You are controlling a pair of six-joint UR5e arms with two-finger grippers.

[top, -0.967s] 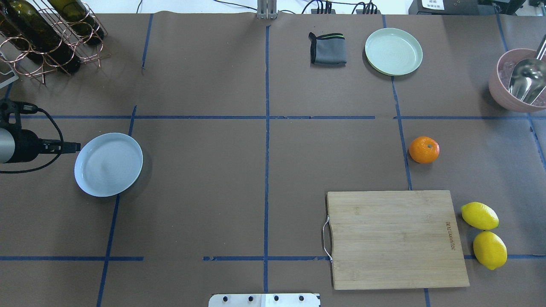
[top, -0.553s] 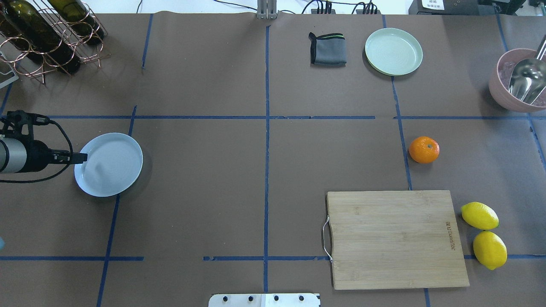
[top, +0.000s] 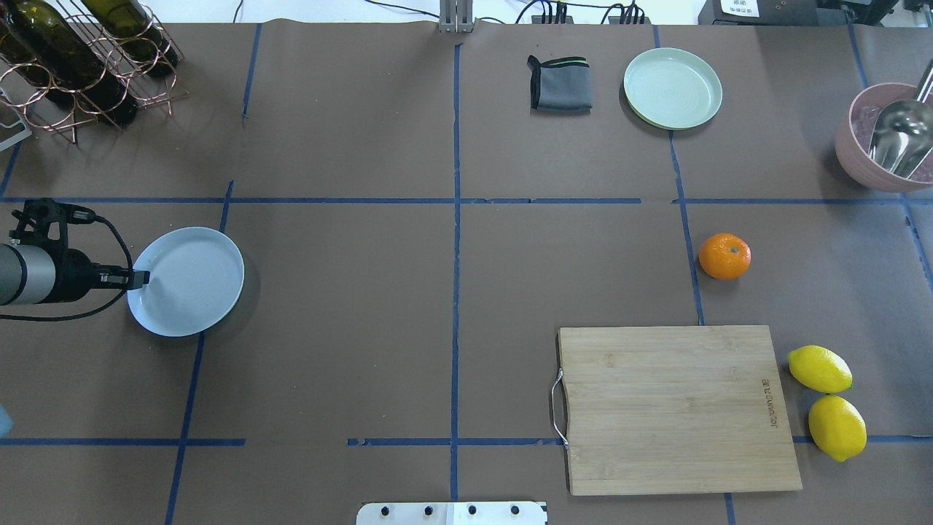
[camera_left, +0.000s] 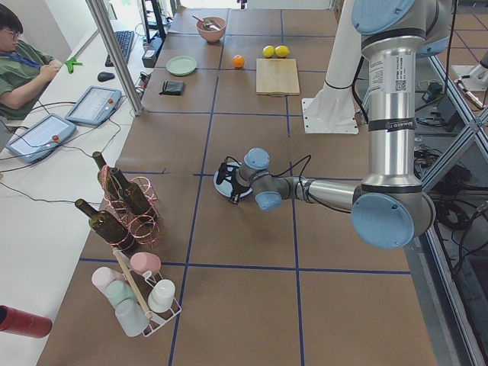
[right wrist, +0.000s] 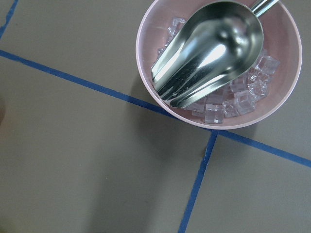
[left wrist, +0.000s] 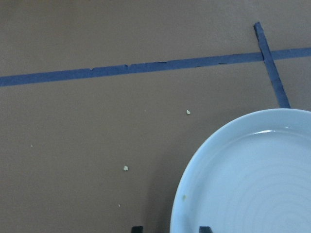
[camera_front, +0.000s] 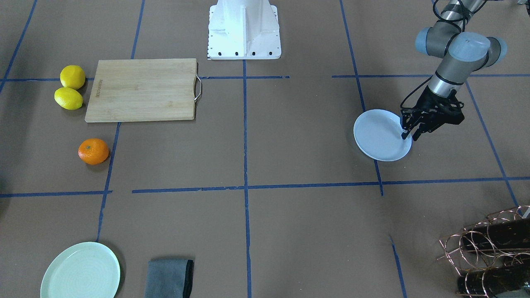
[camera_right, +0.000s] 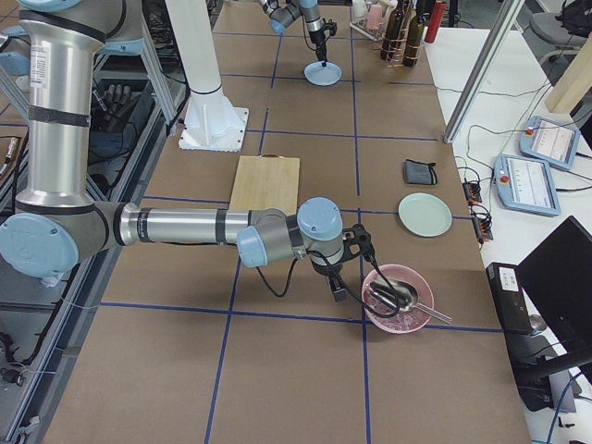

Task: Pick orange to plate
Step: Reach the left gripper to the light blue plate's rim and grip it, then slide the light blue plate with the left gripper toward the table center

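Note:
The orange (top: 724,256) lies on the brown table at the right, just above the cutting board; in the front-facing view the orange (camera_front: 93,151) shows at the left. Far from it, the bluish-white plate (top: 186,281) rests flat on the left side. My left gripper (top: 138,278) is at the plate's left rim. In the left wrist view its two fingertips (left wrist: 137,229) stand apart, open, on either side of the plate's rim (left wrist: 194,165). My right gripper (camera_right: 338,291) hangs beside the pink bowl, seen only in the exterior right view; I cannot tell its state.
A wooden cutting board (top: 678,408) lies at the near right, with two lemons (top: 820,369) beside it. A pale green plate (top: 672,88) and a grey cloth (top: 560,84) sit at the back. A pink bowl (top: 853,164) holds ice and a scoop. A wine rack (top: 80,65) stands back left.
My left gripper has moved lower at the plate's left rim. The orange and the plate have stayed where they were.

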